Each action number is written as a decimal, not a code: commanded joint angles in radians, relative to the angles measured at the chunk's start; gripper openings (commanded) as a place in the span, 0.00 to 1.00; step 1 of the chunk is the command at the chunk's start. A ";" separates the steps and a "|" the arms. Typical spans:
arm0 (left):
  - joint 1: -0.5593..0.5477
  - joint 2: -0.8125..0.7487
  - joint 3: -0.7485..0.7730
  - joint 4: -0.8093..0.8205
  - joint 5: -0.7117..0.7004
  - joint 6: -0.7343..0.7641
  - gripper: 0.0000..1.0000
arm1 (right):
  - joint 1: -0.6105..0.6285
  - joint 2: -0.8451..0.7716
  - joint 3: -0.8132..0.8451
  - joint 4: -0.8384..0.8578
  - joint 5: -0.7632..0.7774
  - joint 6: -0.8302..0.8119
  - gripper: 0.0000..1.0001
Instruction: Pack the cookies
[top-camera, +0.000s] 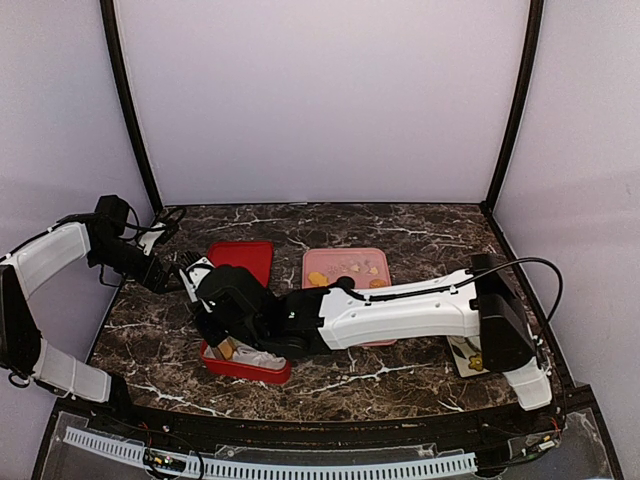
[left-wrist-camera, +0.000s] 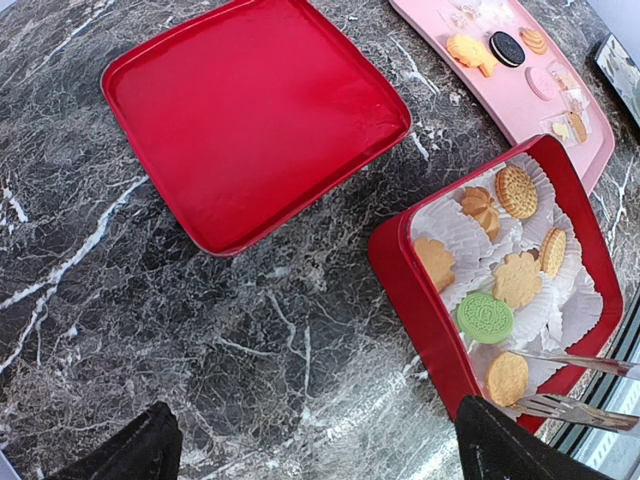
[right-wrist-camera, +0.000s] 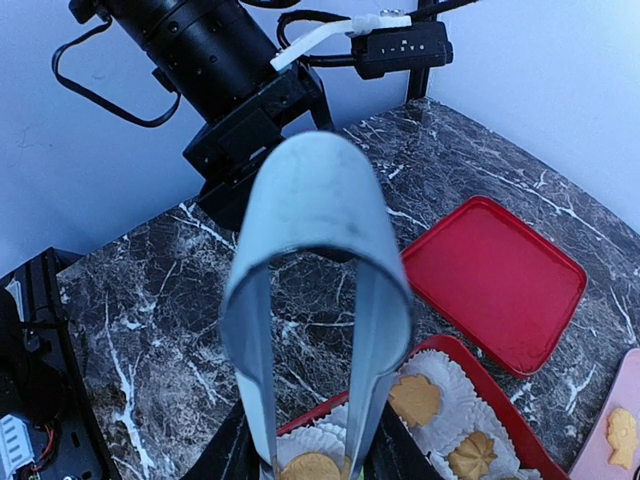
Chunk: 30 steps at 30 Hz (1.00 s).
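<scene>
right arm (top-camera: 400, 310) stretched leftward, right tool (right-wrist-camera: 310, 452) clamped on tongs (right-wrist-camera: 315, 250); left tool (left-wrist-camera: 320, 445) apart.

cookies (left-wrist-camera: 517, 280) in red box (left-wrist-camera: 420, 305): 7 | red lid (left-wrist-camera: 250, 120): 1 | pink tray (left-wrist-camera: 500, 95): 1 | tongs (right-wrist-camera: 315, 200): 1

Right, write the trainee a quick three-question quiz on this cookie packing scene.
1. Which claw holds the tongs?
2. True or false: the green cookie lies in the red box.
3. The black cookie is: A) on the pink tray; B) in the red box; C) in the tongs.

Key: 1. the right claw; 2. true; 3. A.
</scene>
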 joint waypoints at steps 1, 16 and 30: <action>0.006 -0.014 -0.007 -0.011 0.006 0.012 0.98 | 0.004 0.002 0.064 0.060 -0.018 0.020 0.26; 0.006 -0.020 -0.016 -0.010 0.004 0.014 0.98 | 0.004 -0.001 0.060 0.071 -0.016 0.026 0.35; 0.006 -0.028 -0.020 -0.011 0.010 0.017 0.98 | -0.016 -0.084 0.015 0.084 0.020 0.021 0.40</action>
